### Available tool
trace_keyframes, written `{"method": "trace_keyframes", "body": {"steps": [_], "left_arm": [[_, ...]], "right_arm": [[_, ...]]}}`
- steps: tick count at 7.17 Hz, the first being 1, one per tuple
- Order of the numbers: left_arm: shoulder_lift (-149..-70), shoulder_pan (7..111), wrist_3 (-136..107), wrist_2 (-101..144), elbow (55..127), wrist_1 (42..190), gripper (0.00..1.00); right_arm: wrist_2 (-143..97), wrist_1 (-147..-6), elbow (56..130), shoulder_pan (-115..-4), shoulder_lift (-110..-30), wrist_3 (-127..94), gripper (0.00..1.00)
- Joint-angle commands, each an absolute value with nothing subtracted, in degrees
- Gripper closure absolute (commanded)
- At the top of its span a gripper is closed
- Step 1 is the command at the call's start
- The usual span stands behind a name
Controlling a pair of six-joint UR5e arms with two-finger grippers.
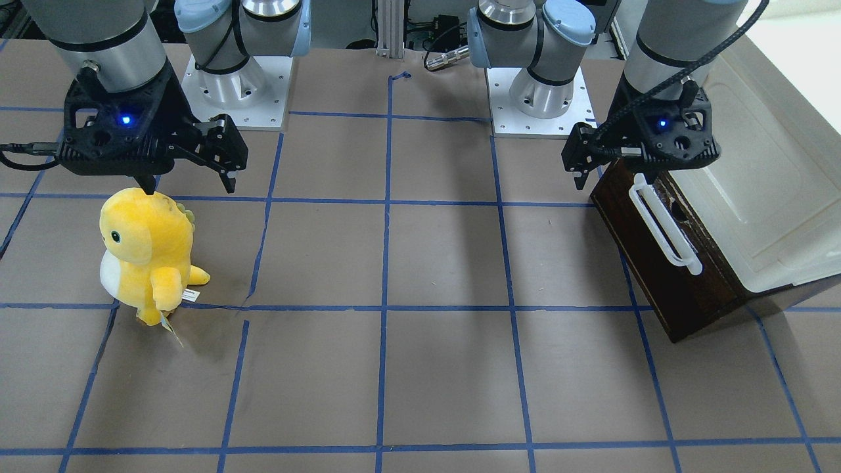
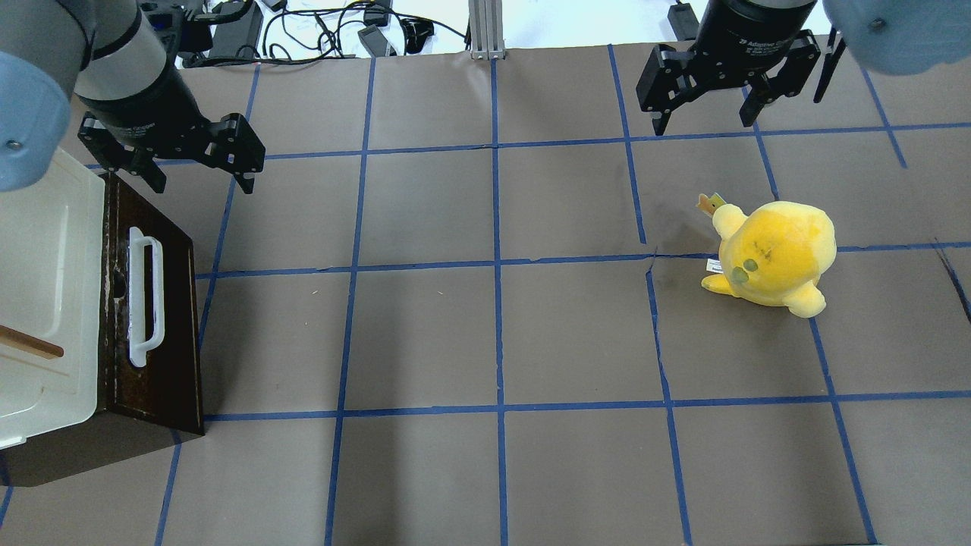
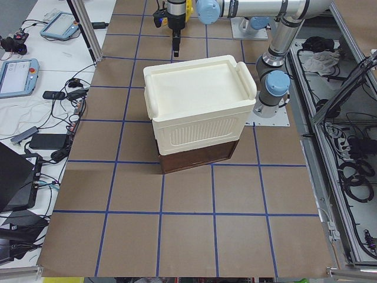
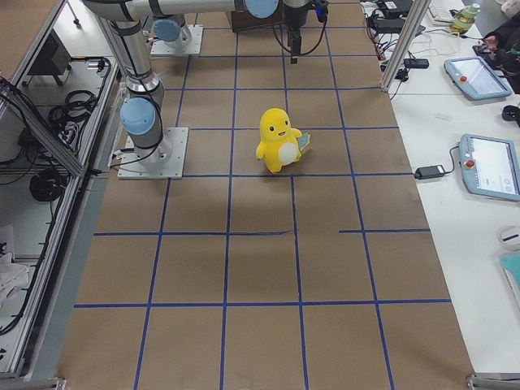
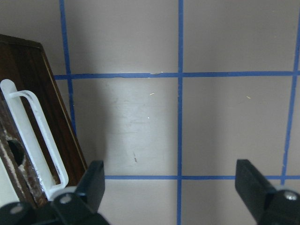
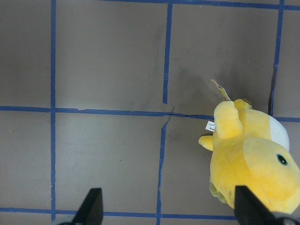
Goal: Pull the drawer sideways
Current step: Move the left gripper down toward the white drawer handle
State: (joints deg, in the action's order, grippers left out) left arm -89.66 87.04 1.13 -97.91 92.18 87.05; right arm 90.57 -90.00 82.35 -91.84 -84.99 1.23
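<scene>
The drawer [image 2: 168, 318] has a dark brown front with a long white bar handle [image 2: 144, 299] and sits under the cream-white cabinet [image 2: 45, 258]; none of its inside shows. It also shows in the front view [image 1: 663, 276], with its handle [image 1: 663, 226], and in the left wrist view [image 5: 33, 89]. My left gripper [image 2: 203, 182] is open and empty. It hovers above the table just past one end of the drawer front, apart from the handle, and also shows in the front view [image 1: 611, 179] and the left wrist view [image 5: 173, 187]. My right gripper [image 2: 703, 123] is open and empty on the other side of the table.
A yellow plush toy [image 2: 774, 254] stands on the brown mat below my right gripper [image 1: 190, 187]; it also shows in the front view [image 1: 148, 253] and the right wrist view [image 6: 253, 159]. A thin slot runs through the cabinet wall. Blue tape lines grid the mat.
</scene>
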Motion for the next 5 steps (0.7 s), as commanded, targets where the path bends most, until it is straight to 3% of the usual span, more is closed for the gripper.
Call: {"method": "trace_keyframes", "body": {"steps": [1,5], "left_arm": [[-90.9,87.8,-0.2,-98.3,94.9,82.2,0.0],[-98.3,89.4,-13.0,-109.4,96.9,81.1,0.0]], "right_arm": [[90.6,-90.0,82.4,-91.8,-85.0,1.2,0.0],[90.6,-90.0,82.4,-91.8,-85.0,1.2,0.0]]}}
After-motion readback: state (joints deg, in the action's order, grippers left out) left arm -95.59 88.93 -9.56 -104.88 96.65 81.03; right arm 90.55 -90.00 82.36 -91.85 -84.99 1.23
